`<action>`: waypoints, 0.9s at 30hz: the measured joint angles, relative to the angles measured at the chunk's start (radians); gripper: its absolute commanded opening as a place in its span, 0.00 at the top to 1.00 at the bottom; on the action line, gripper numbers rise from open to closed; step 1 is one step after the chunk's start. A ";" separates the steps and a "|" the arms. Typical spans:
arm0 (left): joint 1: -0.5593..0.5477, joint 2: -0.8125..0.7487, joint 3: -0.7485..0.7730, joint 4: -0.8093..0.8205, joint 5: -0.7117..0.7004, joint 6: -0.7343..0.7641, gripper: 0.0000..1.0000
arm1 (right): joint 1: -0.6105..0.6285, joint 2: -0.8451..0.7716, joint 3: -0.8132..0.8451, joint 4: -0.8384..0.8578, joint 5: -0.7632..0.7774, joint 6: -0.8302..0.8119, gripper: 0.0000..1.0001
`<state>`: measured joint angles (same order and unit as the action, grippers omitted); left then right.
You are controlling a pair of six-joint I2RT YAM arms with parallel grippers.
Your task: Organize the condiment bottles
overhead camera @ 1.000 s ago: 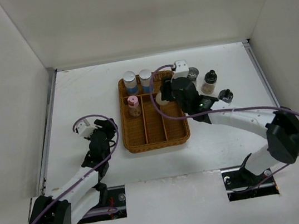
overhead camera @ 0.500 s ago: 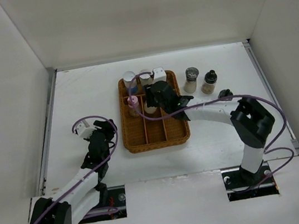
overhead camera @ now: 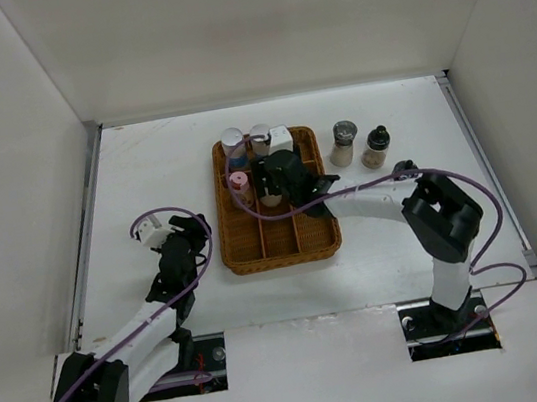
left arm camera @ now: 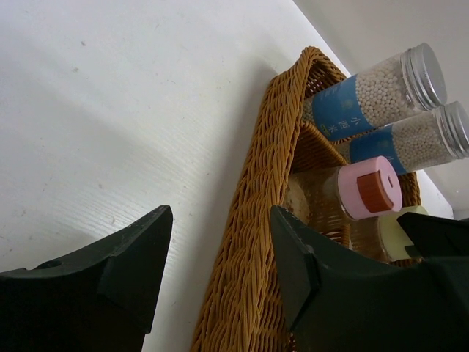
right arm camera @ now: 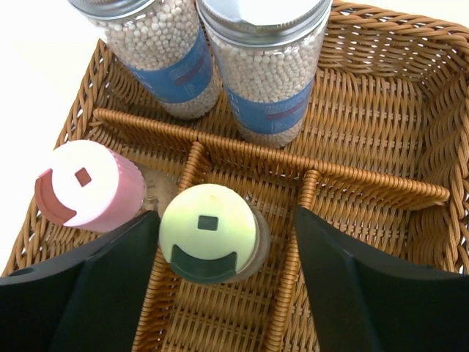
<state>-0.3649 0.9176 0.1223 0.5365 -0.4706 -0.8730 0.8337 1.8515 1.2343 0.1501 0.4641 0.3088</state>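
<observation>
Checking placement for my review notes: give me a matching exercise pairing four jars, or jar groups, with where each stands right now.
Things:
1. pink-cap jar
2. yellow-green-cap jar
3. blue-label jars
4. black-cap jar

Places:
A. on the table, right of the tray
B. tray's back compartment
C. tray's middle lane
D. tray's left lane

Pairs: 1-D, 2-C, 3-B, 4-A

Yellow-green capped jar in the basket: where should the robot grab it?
The yellow-green capped jar stands upright in the wicker tray, with dividers and the pink-capped jar crowding its sides, so probably grip its round cap, coming straight down from above.
</observation>
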 measured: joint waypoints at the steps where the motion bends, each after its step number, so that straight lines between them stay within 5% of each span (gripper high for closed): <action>1: 0.000 0.000 0.000 0.000 0.001 0.000 0.46 | 0.000 -0.005 -0.002 0.000 0.000 0.000 0.16; 4: 0.000 0.001 0.000 0.001 0.002 0.000 0.45 | -0.001 -0.074 -0.051 0.000 -0.002 -0.003 0.18; 10: -0.014 -0.003 0.000 0.002 -0.007 0.005 0.42 | -0.051 -0.387 -0.255 0.032 0.031 0.023 0.70; 12: -0.018 -0.005 0.000 0.003 -0.011 0.005 0.41 | -0.092 -0.495 -0.330 0.050 0.084 0.043 0.74; 15: -0.025 -0.003 0.000 0.007 -0.016 0.005 0.41 | -0.163 -0.602 -0.424 0.051 0.182 0.067 0.66; 18: -0.031 0.010 0.000 0.014 -0.016 0.005 0.41 | -0.247 -0.614 -0.455 0.027 0.219 0.083 0.47; 21: -0.041 0.026 0.000 0.015 -0.018 0.006 0.40 | -0.323 -0.569 -0.445 0.014 0.203 0.087 0.24; 27: -0.042 0.024 0.000 0.018 -0.018 0.006 0.40 | -0.404 -0.372 -0.265 0.005 0.108 0.033 0.08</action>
<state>-0.4072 0.9413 0.1223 0.5549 -0.4881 -0.8673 0.4294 1.4799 0.9695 0.1555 0.5716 0.3420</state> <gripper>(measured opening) 0.600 0.898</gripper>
